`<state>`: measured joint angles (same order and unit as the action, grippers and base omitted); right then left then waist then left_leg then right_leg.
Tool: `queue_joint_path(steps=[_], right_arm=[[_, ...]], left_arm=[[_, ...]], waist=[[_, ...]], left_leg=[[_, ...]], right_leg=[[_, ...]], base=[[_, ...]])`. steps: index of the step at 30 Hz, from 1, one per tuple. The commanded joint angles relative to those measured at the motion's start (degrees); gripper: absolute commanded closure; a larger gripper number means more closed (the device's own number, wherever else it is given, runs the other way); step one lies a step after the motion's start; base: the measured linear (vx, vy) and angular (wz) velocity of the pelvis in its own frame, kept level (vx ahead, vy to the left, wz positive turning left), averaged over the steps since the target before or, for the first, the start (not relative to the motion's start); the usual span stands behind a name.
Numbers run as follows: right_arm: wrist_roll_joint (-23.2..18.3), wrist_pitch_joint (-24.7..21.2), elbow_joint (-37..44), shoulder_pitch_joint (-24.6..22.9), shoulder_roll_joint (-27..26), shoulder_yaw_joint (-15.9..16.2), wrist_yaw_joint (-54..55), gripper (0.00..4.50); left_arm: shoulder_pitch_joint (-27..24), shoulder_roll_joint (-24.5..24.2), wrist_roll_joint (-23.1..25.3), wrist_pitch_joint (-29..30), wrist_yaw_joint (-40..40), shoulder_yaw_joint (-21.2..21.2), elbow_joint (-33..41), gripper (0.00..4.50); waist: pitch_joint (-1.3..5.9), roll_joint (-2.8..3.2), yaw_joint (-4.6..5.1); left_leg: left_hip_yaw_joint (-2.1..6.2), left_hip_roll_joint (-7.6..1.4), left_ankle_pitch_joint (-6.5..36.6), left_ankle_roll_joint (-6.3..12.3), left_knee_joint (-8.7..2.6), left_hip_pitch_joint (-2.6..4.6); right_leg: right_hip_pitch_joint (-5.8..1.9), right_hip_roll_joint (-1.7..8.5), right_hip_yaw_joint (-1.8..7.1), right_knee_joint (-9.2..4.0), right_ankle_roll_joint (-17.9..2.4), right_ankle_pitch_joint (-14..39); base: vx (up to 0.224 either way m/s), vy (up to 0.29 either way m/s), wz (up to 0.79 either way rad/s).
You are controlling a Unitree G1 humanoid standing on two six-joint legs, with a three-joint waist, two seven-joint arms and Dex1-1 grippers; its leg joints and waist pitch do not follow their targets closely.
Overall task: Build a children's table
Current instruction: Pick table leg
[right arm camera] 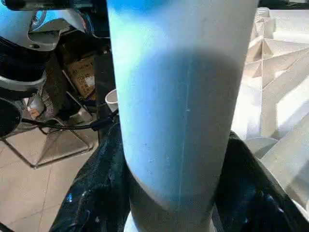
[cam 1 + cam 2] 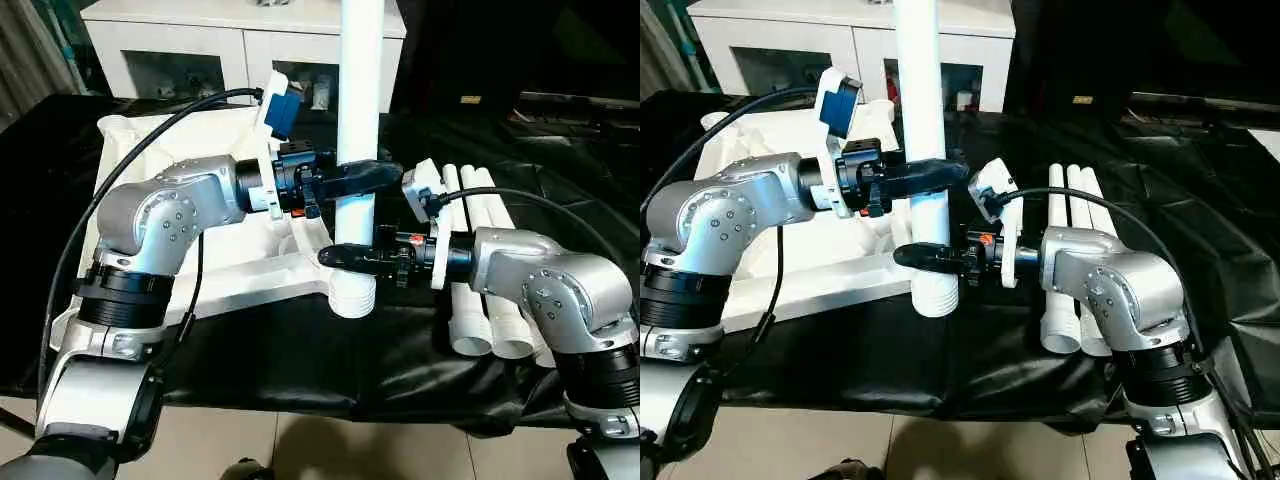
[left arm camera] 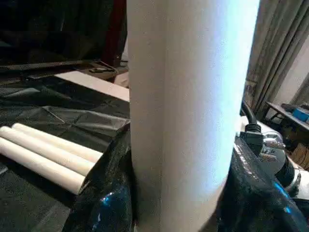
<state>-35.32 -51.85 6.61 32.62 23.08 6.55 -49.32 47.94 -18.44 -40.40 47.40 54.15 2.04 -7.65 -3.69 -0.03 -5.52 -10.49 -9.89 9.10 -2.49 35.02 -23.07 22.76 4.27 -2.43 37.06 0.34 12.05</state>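
A: Left eye view, frame centre: upright table leg, left gripper clamped on it?
B: Yes; right gripper grips lower. Tabletop left, spare legs right.

A white leg stands upright at the near corner of the white table plate. The left hand clasps the leg higher up, the right hand lower down. Three more legs lie to the right of it on the black cover.
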Motion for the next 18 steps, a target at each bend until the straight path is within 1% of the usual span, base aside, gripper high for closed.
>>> queue_joint_path(steps=[1, 2, 3, 4, 5, 6, 7, 8, 9, 10, 11, 12, 13, 14, 15, 16, 17, 18], right_arm=[[-0.6, -0.44, 0.28, 0.66, -0.33, -1.03, 0.74, 2.62], [-0.62, -0.34, 0.35, 0.52, -0.53, -1.23, 1.03, 2.62], [-0.71, -0.2, 0.46, 0.28, -0.97, -1.64, 1.62, 2.62], [-0.92, -0.1, 0.57, 0.03, -1.44, -2.11, 2.18, 2.62], [-1.05, -0.04, 0.62, -0.11, -1.73, -2.38, 2.49, 2.63], [-1.27, 0.1, 0.7, -0.36, -2.19, -2.82, 2.96, 2.64], [-1.63, 0.15, 0.81, -0.57, -2.74, -3.38, 3.49, 2.64], [-1.9, 0.19, 0.89, -0.72, -3.13, -3.78, 3.87, 2.64], [-2.17, 0.18, 1.0, -0.85, -3.5, -4.15, 4.23, 2.64], [-2.55, 0.25, 1.06, -0.98, -4.04, -4.76, 4.78, 2.64], [-2.81, 0.32, 1.12, -1.06, -4.42, -5.2, 5.18, 2.64], [-3.33, 0.72, 1.17, -1.22, -5.3, -6.25, 6.16, 2.64], [-3.36, 0.76, 1.17, -1.23, -5.36, -6.32, 6.24, 2.64], [-3.43, 0.89, 1.18, -1.27, -5.54, -6.53, 6.48, 2.64], [-2.71, 2.57, 0.41, -1.5, -6.72, -8.0, 8.75, 2.64], [-2.2, 3.37, 0.03, -1.59, -7.11, -8.49, 9.68, 2.64], [-1.23, 4.87, -0.87, -1.75, -7.73, -9.31, 11.31, 2.64], [-0.63, 5.77, -1.4, -1.86, -8.12, -9.82, 12.39, 2.64]], left_arm=[[-0.07, 0.55, 1.41, -1.74, -2.77, -1.43, 0.41, 2.1], [-0.18, 0.82, 0.34, -1.05, -2.6, -2.07, 0.5, 2.1], [-0.61, 0.99, -1.12, -0.39, -1.85, -2.71, 1.17, 1.96], [-0.92, 1.1, -1.66, -0.28, -1.65, -2.97, 1.65, 1.96], [-1.16, 1.56, -2.01, -0.52, -2.09, -3.47, 1.88, 1.9], [-1.49, 2.69, -2.31, -1.82, -3.19, -4.55, 1.98, 1.67], [-1.85, 3.7, -2.66, -3.06, -4.03, -5.5, 2.17, 1.67], [-2.09, 4.33, -2.88, -3.88, -4.52, -6.09, 2.32, 1.6], [-2.32, 4.91, -3.26, -4.5, -4.91, -6.7, 2.48, 1.57], [-2.71, 6.52, -4.81, -5.75, -5.82, -8.47, 2.85, 1.57], [-2.93, 7.77, -6.31, -6.13, -6.94, -10.05, 3.03, 1.57], [-2.76, 11.0, -10.3, -7.61, -9.69, -14.36, 2.6, 1.57], [-2.71, 11.22, -10.61, -7.65, -9.91, -14.68, 2.53, 1.57], [-2.57, 11.9, -11.58, -7.77, -10.6, -15.69, 2.31, 1.57], [-1.78, 14.05, -16.94, -7.95, -14.68, -20.8, 0.64, 1.57], [-1.58, 14.49, -18.6, -7.79, -15.96, -22.33, 0.08, 1.57], [-1.75, 14.63, -19.86, -8.0, -16.85, -23.76, -0.14, 1.57], [-1.99, 14.71, -20.31, -8.17, -17.3, -24.45, -0.02, 1.57]], waist=[[4.74, 0.04, -0.22], [4.8, 0.05, -0.21], [4.79, 0.13, -0.29], [4.84, 0.21, -0.26], [4.79, 0.14, -0.21], [4.83, 0.19, -0.22], [4.78, 0.35, -0.27], [4.83, 0.2, -0.27], [4.86, 0.37, -0.35], [4.85, 0.26, -0.3], [4.8, 0.5, -0.38], [4.89, 0.48, -0.48], [4.81, 0.38, -0.59], [4.8, 0.34, -0.58], [4.78, 0.5, -0.61], [4.81, 0.43, -0.63], [4.81, 0.54, -0.7], [4.78, 0.49, -0.66]], left_leg=[[1.0, -2.56, 7.48, -0.25, -3.57, 1.61], [0.98, -2.55, 7.3, -0.24, -3.53, 1.53], [1.02, -2.52, 7.22, -0.17, -3.5, 1.51], [1.0, -2.53, 7.41, -0.14, -3.5, 1.59], [1.02, -2.52, 7.48, -0.2, -3.55, 1.55], [1.03, -2.58, 7.69, -0.3, -3.55, 1.58], [1.04, -2.57, 7.81, -0.29, -3.53, 1.55], [1.06, -2.58, 7.74, -0.27, -3.52, 1.5], [1.1, -2.6, 7.84, -0.24, -3.55, 1.53], [1.05, -2.62, 8.03, -0.23, -3.56, 1.54], [1.08, -2.59, 8.18, -0.35, -3.52, 1.49], [1.1, -2.56, 8.56, -0.4, -3.48, 1.55], [1.08, -2.56, 9.09, -0.43, -3.44, 1.51], [1.09, -2.61, 9.49, -0.5, -3.52, 1.54], [1.1, -2.52, 9.83, -0.67, -3.51, 1.52], [1.11, -2.44, 9.99, -0.89, -3.47, 1.53], [1.16, -2.41, 10.05, -0.98, -3.46, 1.52], [1.18, -2.41, 10.07, -1.04, -3.56, 1.5]], right_leg=[[-3.1, 3.51, 2.22, -3.92, -14.38, 0.82], [-3.19, 3.53, 2.23, -3.81, -14.46, 0.47], [-3.18, 3.61, 2.21, -3.82, -14.62, 0.4], [-3.05, 3.59, 2.2, -3.86, -14.75, 0.48], [-3.08, 3.55, 2.18, -3.85, -14.8, 0.52], [-3.12, 3.55, 2.16, -3.85, -14.86, 0.56], [-3.11, 3.62, 2.18, -3.9, -15.0, 0.39], [-3.19, 3.6, 2.15, -3.89, -15.16, -0.16], [-3.19, 3.6, 2.13, -3.85, -15.06, -0.19], [-3.18, 3.59, 2.15, -3.91, -15.04, -0.18], [-3.17, 3.68, 2.15, -3.89, -15.36, -0.22], [-3.2, 3.66, 2.13, -3.97, -15.45, -0.08], [-3.21, 3.73, 2.12, -4.07, -16.01, -0.1], [-3.25, 3.68, 2.09, -4.03, -15.97, 0.31], [-3.18, 3.58, 2.08, -4.06, -15.7, 0.84], [-3.14, 3.58, 2.09, -4.1, -15.63, 0.75], [-3.16, 3.6, 2.06, -4.06, -15.54, 0.89], [-3.09, 3.57, 2.06, -4.16, -15.18, 1.3]], base=[[0.0, 0.0, 0.0], [0.0, 0.0, 0.0], [0.0, 0.0, 0.0], [0.0, 0.0, 0.0], [0.0, 0.0, 0.0], [0.0, 0.0, 0.0], [0.0, 0.0, 0.0], [0.0, 0.0, 0.0], [0.0, 0.0, 0.0], [0.0, 0.0, 0.0], [0.0, 0.0, 0.0], [0.0, 0.0, 0.0], [0.0, 0.0, 0.0], [0.0, 0.0, 0.0], [0.0, 0.0, 0.0], [0.0, 0.0, 0.0], [0.0, 0.0, 0.0], [0.0, 0.0, 0.0]])
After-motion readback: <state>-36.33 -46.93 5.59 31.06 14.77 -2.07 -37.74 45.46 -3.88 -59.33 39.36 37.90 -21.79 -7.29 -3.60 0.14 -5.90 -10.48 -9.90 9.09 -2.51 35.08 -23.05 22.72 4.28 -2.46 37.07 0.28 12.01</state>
